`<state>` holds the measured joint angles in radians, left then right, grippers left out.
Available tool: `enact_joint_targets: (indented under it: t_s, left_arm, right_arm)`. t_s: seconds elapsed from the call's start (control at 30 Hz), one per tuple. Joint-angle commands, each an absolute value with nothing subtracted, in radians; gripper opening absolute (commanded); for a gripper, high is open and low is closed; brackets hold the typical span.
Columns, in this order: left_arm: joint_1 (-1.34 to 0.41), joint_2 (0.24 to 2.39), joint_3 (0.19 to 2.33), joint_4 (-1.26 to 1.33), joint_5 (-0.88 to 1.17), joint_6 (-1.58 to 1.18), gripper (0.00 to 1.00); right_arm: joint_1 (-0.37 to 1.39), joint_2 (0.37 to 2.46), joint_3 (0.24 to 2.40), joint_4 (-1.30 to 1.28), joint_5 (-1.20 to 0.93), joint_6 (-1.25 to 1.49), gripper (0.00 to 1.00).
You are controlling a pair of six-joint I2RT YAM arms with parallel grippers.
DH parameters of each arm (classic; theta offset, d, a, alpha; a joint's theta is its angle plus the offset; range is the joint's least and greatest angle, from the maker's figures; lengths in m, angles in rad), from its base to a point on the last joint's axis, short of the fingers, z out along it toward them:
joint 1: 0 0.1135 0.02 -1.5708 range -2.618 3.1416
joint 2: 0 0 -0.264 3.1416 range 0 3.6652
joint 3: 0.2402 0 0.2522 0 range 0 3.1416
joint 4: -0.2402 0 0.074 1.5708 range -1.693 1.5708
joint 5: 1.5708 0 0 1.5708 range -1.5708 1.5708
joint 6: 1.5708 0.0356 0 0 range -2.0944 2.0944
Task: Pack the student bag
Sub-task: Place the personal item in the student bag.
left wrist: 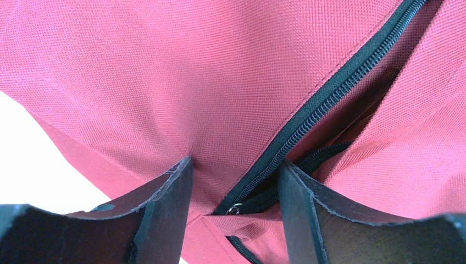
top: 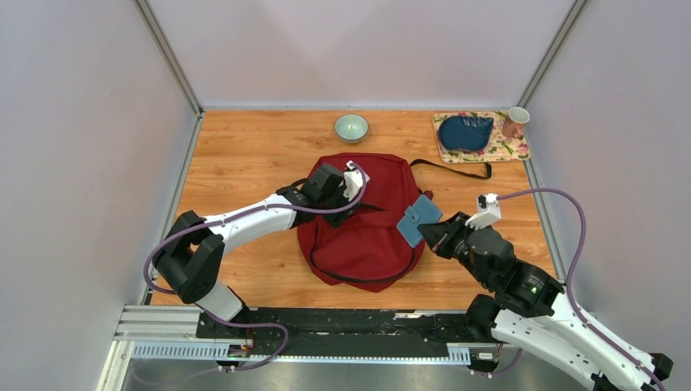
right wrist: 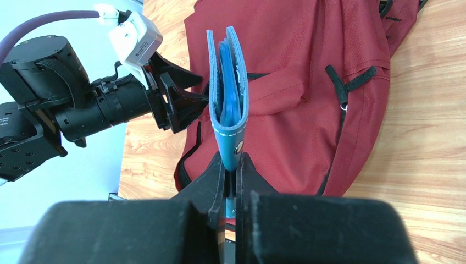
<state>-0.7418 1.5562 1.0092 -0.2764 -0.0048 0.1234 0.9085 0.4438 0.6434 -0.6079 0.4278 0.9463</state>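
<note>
On the tabletop: the red student bag [top: 367,236] lies flat in the middle, between the two arms.
Left claw [left wrist: 236,187]: spread, with a finger on either side of the black zipper [left wrist: 329,93] where it gapes. It is likely set there to lift the flap and widen the mouth.
Right claw [right wrist: 231,176]: pinching a blue wallet [right wrist: 228,93] by its lower end, upright on edge — a slim profile to slide in, I judge.
Left arm pose: reaches in from the left, wrist tipped down onto the bag's upper half.
Right arm pose: elbow bent low, wrist aimed at the bag's right edge — the wallet is poised there.
</note>
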Motion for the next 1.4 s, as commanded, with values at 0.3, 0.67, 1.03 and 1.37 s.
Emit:
enact_joint_targets:
  t_s: [0.3, 0.67, 1.03, 1.37]
  left_arm:
    - [-0.744, 1.625, 1.149, -0.256, -0.134, 0.051, 0.21]
    - [-0.742, 1.655, 1.201, -0.258, -0.130, 0.057, 0.41]
    - [-0.744, 1.707, 1.223, -0.219, -0.123, 0.046, 0.30]
    - [-0.744, 1.637, 1.212, -0.299, -0.094, -0.061, 0.00]
  right_arm:
    - [0.910, 0.436, 0.626, -0.546, 0.431, 0.976, 0.00]
    - [0.908, 0.442, 0.612, -0.532, 0.410, 0.988, 0.00]
    - [0.911, 0.439, 0.607, -0.532, 0.408, 0.996, 0.00]
    - [0.910, 0.477, 0.604, -0.514, 0.390, 1.002, 0.00]
